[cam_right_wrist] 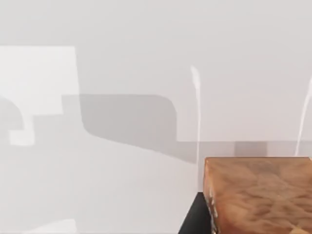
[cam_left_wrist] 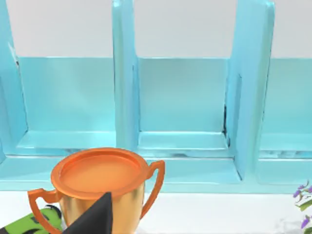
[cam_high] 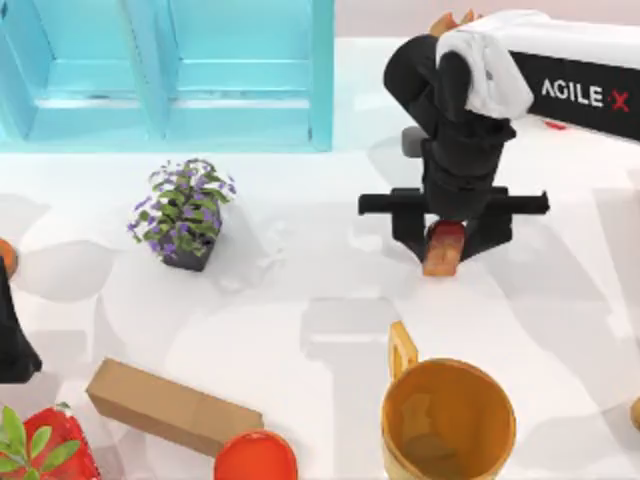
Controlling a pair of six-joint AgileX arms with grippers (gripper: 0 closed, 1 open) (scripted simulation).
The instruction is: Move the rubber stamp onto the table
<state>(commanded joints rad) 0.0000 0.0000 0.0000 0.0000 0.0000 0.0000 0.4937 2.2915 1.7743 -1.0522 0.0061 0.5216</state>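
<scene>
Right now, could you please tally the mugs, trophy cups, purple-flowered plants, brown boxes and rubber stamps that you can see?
Orange mug: 1
Trophy cup: 1
Purple-flowered potted plant: 1
Brown box: 1
Rubber stamp: 1
Total: 5

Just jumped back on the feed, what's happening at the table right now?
The right gripper points down over the white table, right of centre, shut on the rubber stamp. The stamp's tan body fills a corner of the right wrist view, with bare table beyond it. Whether the stamp already touches the table cannot be told. An orange mug stands nearer the front edge, apart from the stamp. The left arm sits parked at the table's left edge.
</scene>
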